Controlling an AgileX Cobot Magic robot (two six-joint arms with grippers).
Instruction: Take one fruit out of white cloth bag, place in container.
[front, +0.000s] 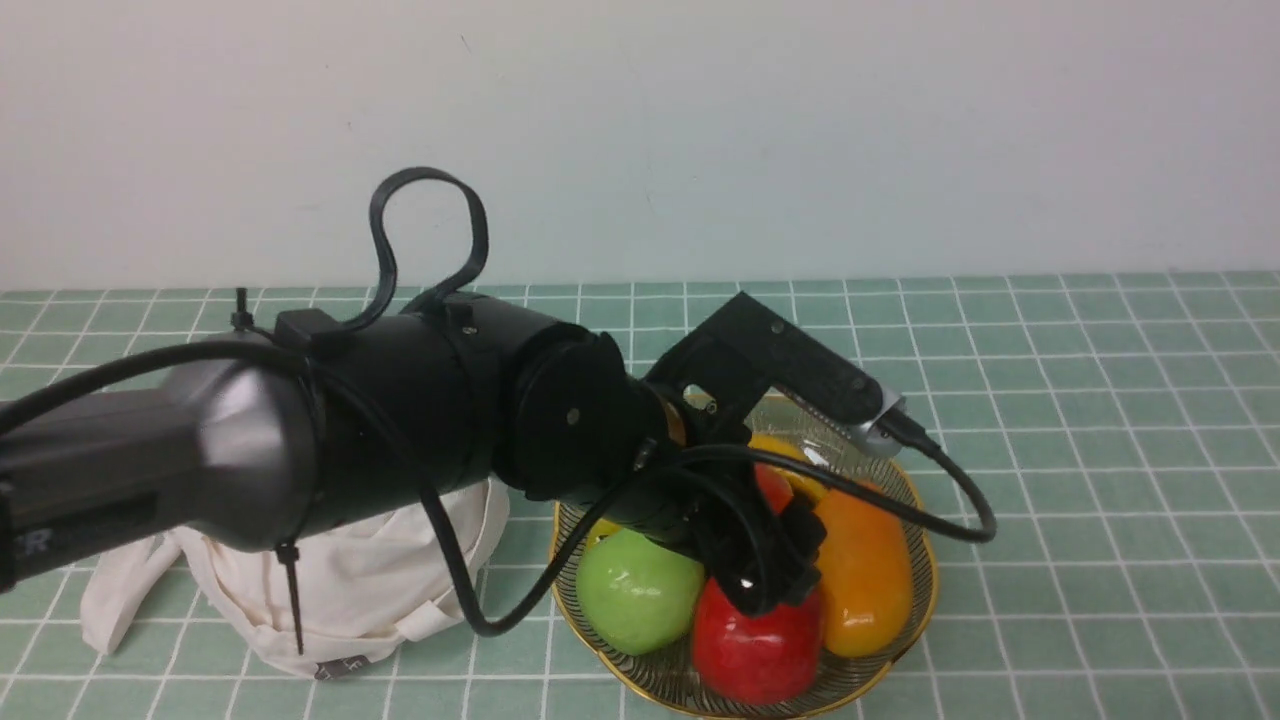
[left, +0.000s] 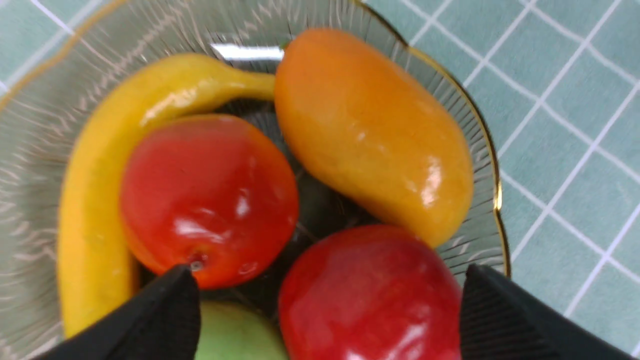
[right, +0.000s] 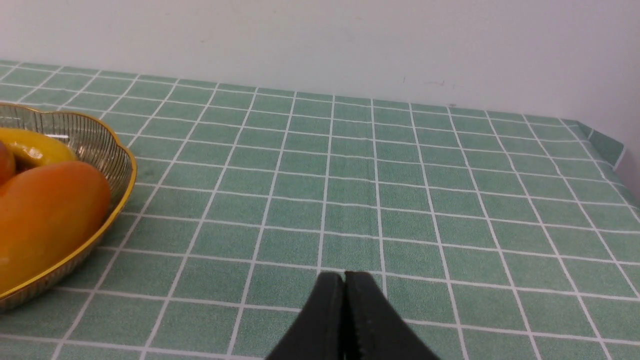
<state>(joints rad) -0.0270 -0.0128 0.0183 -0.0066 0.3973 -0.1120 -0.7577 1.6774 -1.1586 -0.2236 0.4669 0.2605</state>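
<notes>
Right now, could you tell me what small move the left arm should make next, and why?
Probably lift the left gripper straight up: the crimson apple already rests in the glass bowl and the gripper is open above it.

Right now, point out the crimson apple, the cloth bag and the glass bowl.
crimson apple (front: 755, 650), front view, glossy front face.
cloth bag (front: 350, 580), front view, bunched fabric body.
glass bowl (front: 655, 675), front view, ribbed near wall.

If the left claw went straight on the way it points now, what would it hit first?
Most likely the crimson apple, lying in the glass bowl right ahead of the open left claw; depth is unclear.
</notes>
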